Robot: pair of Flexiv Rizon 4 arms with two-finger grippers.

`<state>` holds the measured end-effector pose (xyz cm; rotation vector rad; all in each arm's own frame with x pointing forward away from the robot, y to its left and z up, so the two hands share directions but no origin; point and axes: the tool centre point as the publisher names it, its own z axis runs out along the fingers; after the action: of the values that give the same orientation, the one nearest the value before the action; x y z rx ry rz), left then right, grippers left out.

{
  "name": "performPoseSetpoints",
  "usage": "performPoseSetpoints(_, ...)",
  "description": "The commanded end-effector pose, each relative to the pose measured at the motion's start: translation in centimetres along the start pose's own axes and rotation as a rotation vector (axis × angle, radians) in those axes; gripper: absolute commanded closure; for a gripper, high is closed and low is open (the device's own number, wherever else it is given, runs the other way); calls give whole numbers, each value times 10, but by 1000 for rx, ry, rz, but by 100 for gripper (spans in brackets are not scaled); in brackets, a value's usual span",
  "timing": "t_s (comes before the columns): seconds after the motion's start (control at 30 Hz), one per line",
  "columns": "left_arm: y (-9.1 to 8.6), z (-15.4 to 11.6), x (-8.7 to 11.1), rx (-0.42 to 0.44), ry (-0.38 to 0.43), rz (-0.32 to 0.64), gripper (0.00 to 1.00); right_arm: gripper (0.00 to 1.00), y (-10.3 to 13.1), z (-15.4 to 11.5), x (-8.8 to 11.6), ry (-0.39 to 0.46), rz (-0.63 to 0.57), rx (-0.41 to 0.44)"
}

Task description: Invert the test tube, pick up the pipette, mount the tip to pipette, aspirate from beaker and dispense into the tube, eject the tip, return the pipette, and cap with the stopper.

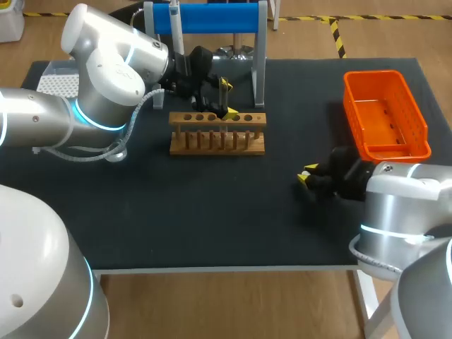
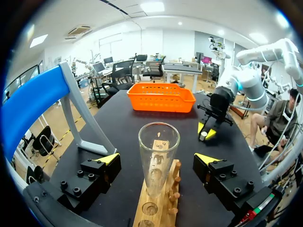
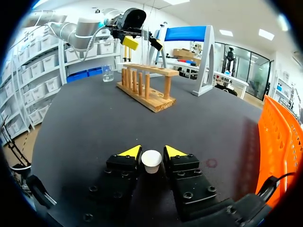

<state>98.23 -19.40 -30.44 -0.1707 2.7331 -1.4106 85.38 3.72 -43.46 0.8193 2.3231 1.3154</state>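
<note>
Over the bench (image 1: 176,205), head view: left end effector (image 1: 228,98) is at the wooden rack (image 1: 217,132). Right end effector (image 1: 308,178) is well apart, near the orange basket (image 1: 387,113). Pipette (image 1: 174,28) hangs on the blue stand (image 1: 212,18), just behind the rack.
Head view risk: left arm works tight between stand and rack, so a wide swing could clip the pipette.
Left wrist view: left end effector is wide open. Test tube (image 2: 158,156) stands upright in the rack, mouth up, between the fingers (image 2: 110,159); neither touches it.
Left wrist risk: glass looks slick. An off-centre close may tip the tube or drag the rack.
Right wrist view: right end effector is closing on the white stopper (image 3: 151,161), a small bite at the tips.
Right wrist risk: stopper could pop out and roll.
Surface: dark matte mat, flat.
Room: beaker (image 3: 108,73) sits beyond the rack, and the basket is just beside the right end effector.
</note>
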Motion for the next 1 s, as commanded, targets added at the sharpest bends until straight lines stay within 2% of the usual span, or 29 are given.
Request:
performPoseSetpoints(0.03, 0, 1, -1, -1, 2, -1, 0, 78, 0, 0, 0, 0, 0, 1)
performPoseSetpoints(0.2, 0, 1, -1, -1, 2, -1, 0, 84, 0, 1, 0, 1, 1, 2)
performPoseSetpoints(0.37, 0, 1, -1, -1, 2, -1, 0, 100, -1, 1, 0, 2, 0, 2)
performPoseSetpoints(0.67, 0, 1, -1, -1, 2, -1, 0, 100, 7, -2, 0, 11, -4, -8)
performPoseSetpoints(1.0, 0, 1, -1, -1, 2, -1, 0, 100, 53, -13, 0, 108, -72, -46)
